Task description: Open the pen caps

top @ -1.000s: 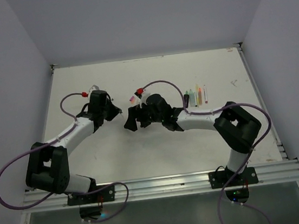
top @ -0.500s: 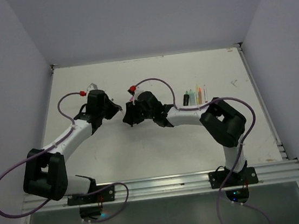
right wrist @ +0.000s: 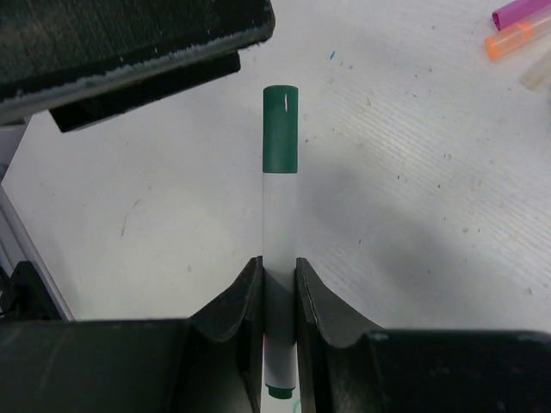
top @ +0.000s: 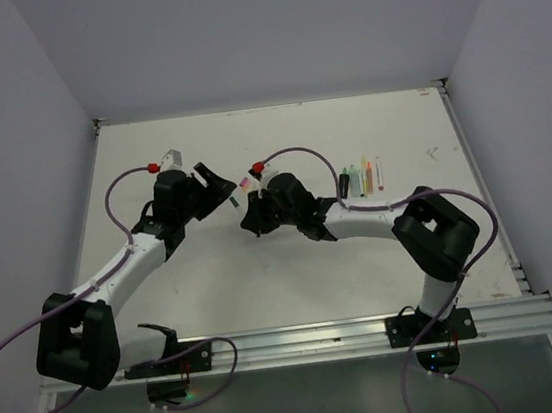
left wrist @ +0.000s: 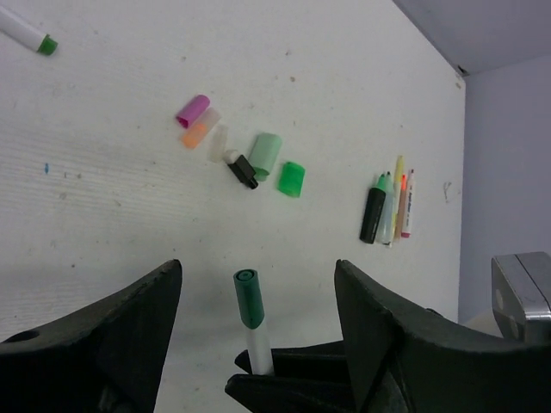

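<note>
A white pen (right wrist: 280, 215) with a dark green cap (right wrist: 281, 129) on its far end is clamped between my right gripper's (right wrist: 278, 262) fingers, shut on the barrel. In the left wrist view the same cap (left wrist: 250, 297) stands between the wide-open fingers of my left gripper (left wrist: 256, 274), touching neither. From above, the two grippers face each other mid-table, left (top: 215, 186) and right (top: 250, 215). Loose caps lie beyond: pink (left wrist: 193, 110), orange (left wrist: 197, 132), pale green (left wrist: 266, 155) and bright green (left wrist: 291, 178).
A row of several pens (left wrist: 389, 205) lies to the right, also seen from above as a row of pens (top: 361, 178). Another white pen with a green end (left wrist: 26, 32) lies far left. A small black piece (left wrist: 243, 169) sits among the caps.
My right gripper moved in and shut on the pen's barrel. My left gripper, shut a second ago, has opened and risen slightly.
</note>
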